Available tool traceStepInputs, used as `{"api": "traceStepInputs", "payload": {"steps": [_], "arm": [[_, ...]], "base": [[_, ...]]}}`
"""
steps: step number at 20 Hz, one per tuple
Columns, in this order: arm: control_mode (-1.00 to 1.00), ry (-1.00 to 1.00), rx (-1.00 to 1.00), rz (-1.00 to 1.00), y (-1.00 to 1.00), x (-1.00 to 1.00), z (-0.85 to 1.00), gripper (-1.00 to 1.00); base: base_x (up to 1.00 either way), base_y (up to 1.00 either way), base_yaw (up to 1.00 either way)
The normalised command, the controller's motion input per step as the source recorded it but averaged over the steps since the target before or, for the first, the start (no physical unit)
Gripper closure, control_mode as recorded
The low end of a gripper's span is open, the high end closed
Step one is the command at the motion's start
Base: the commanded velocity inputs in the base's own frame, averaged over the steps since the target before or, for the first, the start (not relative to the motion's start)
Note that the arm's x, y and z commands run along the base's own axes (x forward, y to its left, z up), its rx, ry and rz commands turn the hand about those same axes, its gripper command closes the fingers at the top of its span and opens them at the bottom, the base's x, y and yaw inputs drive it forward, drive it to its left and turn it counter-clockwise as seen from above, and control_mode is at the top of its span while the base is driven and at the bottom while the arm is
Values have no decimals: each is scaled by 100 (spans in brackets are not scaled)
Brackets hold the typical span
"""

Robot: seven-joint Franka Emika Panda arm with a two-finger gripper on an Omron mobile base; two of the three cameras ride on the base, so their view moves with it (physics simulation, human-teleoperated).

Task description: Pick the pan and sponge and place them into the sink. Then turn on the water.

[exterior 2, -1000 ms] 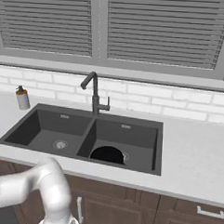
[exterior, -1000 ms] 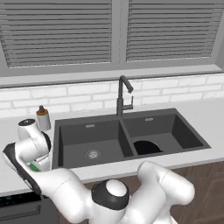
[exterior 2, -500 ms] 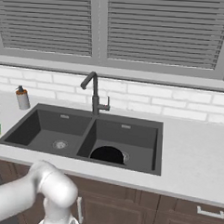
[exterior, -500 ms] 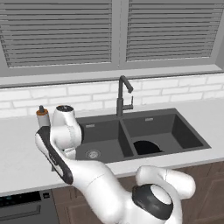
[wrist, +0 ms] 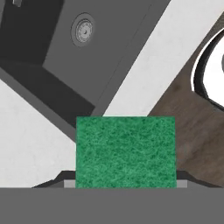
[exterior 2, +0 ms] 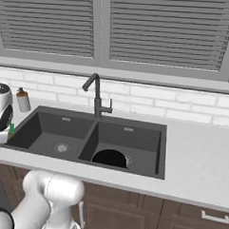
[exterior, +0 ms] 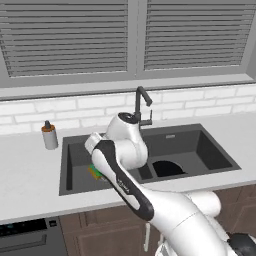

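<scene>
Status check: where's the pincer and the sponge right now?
Pincer shut on sponge, carried over left basin of sink. Pan in right basin. Faucet dry. Nothing in the way.

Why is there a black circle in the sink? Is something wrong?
Nothing's wrong. That flat round black frying pan lies in the dark grey double sink's basin on purpose. The gripper holds the green rectangular sponge.

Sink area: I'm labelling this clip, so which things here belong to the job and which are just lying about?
Part of the job:
- sponge, held in the gripper
- pan, already in the right basin
- sink
- faucet, no water running

Just lying about:
- soap bottle on the counter
</scene>
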Motion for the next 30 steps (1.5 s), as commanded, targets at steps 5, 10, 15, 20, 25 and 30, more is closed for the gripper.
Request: {"api": "traceStepInputs", "payload": {"steps": [5, 10, 15, 20, 25, 30], "arm": [[-100, -5, 18, -9, -100, -8, 89, 100], [-100, -1, 22, -5, -100, 0, 76, 100], [-100, 1, 15, -3, -100, 0, 26, 100], [-100, 5, 3, 0, -100, 0, 0, 100], [-100, 8, 0, 0, -100, 8, -5, 100], [-100, 11, 0, 0, -98, 41, -4, 100]], "base": [[0, 0, 0], [0, 0, 0], [0, 0, 0], [0, 0, 0], [0, 0, 0], [0, 0, 0]]}}
